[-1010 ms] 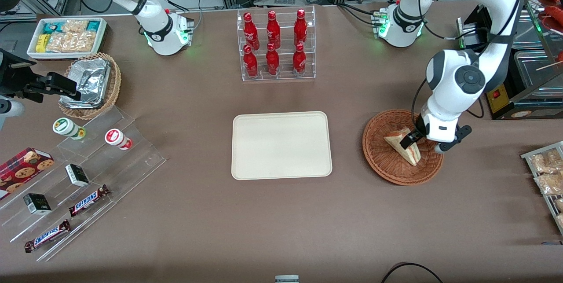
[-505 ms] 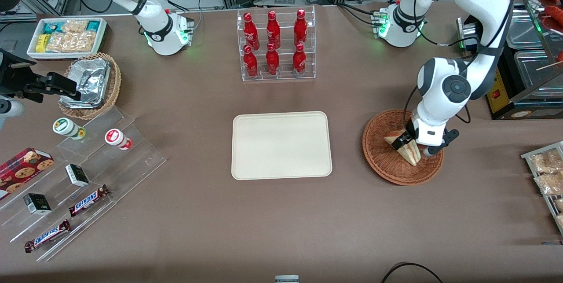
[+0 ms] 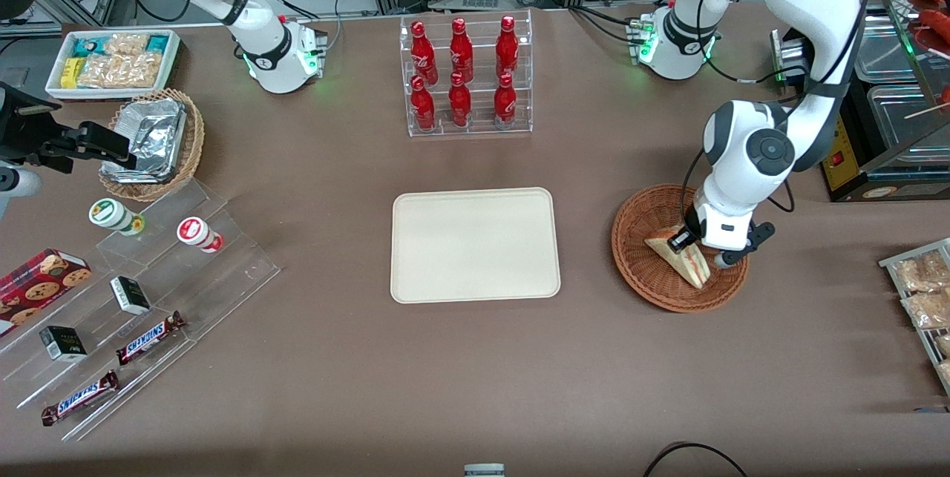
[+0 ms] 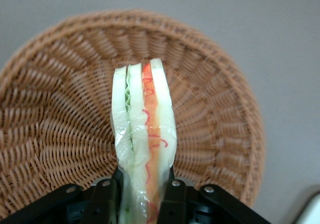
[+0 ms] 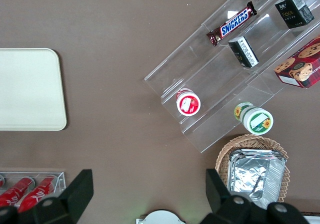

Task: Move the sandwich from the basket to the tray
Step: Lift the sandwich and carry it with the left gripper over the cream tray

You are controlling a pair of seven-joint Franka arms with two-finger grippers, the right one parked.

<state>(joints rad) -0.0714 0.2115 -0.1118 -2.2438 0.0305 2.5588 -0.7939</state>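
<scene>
At the front view's right, we see the gripper [image 3: 692,245] clamped on the sandwich [image 3: 681,257] inside the basket [image 3: 640,263]

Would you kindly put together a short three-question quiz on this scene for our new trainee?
1. True or false: the sandwich is pinched between the fingers of the left arm's tool.
2. Where is the sandwich? A) on the tray B) over the basket C) on the bare table
3. How many red bottles stand in the clear rack?

Key: 1 true. 2 B. 3 six.
</scene>
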